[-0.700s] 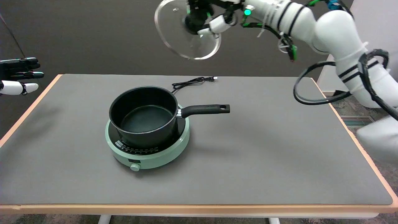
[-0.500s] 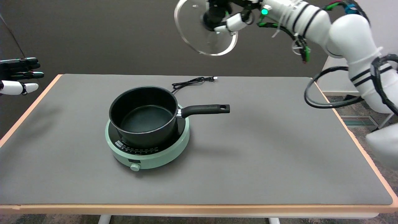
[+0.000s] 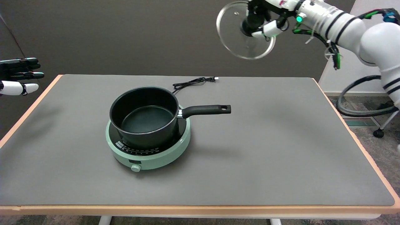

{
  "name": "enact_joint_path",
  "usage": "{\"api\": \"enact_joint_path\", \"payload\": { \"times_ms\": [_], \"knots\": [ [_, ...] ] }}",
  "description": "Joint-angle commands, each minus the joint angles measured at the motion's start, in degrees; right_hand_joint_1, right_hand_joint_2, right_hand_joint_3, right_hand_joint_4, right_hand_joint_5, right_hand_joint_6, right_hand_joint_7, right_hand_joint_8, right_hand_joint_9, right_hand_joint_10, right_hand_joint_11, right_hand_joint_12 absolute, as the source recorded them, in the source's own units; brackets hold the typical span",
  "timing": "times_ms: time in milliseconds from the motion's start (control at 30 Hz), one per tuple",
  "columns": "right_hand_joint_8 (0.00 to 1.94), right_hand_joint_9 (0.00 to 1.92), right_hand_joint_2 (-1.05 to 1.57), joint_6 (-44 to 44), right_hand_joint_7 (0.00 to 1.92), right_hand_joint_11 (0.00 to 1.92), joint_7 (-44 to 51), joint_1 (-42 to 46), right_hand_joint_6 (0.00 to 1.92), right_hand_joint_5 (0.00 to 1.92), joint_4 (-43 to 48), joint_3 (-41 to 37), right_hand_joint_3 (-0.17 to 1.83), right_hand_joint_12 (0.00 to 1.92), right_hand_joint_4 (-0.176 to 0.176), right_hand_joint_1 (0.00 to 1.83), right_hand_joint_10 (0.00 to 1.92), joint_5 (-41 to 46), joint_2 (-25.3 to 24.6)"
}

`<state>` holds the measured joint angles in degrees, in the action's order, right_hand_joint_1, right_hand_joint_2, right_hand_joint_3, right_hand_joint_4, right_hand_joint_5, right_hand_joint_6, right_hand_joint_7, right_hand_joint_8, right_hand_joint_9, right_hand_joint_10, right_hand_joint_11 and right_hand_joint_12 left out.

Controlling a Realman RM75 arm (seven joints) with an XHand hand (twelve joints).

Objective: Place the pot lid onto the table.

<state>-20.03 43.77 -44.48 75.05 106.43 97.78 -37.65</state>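
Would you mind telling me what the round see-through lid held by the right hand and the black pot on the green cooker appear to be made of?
The round see-through pot lid, held up by the right hand: apparently clear glass, since the wall shows through, with a shiny, probably metal rim. The black long-handled pot on the round mint-green cooker: likely dark-coated metal with a bright edge and matte, plastic-looking handle.

This looks like a robotics lab or test room dressed with kitchen gear, not a real kitchen. A plain grey table [image 3: 265, 150] with a wood-coloured edge stands before a bare dark backdrop [image 3: 109, 34], and on it sits only a black pot [image 3: 147, 118] on a green hotplate [image 3: 156, 156] whose cord [image 3: 193, 82] lies loose on the tabletop (its plug end lies bare on the table). At the right edge are carpet [image 3: 359, 103], a floor vent [image 3: 356, 121] and a caster [image 3: 378, 133].
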Motion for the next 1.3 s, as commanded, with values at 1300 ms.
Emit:
{"api": "enact_joint_path", "payload": {
  "times_ms": [1300],
  "knots": [
    [1.17, 0.91, 0.95, -0.4, 1.0, 0.7, -2.8, 20.9, 1.29, 0.78, -12.4, -1.4, 0.45, 1.06, -0.05, 1.21, 1.54, -0.2, 4.5]
  ]
}}
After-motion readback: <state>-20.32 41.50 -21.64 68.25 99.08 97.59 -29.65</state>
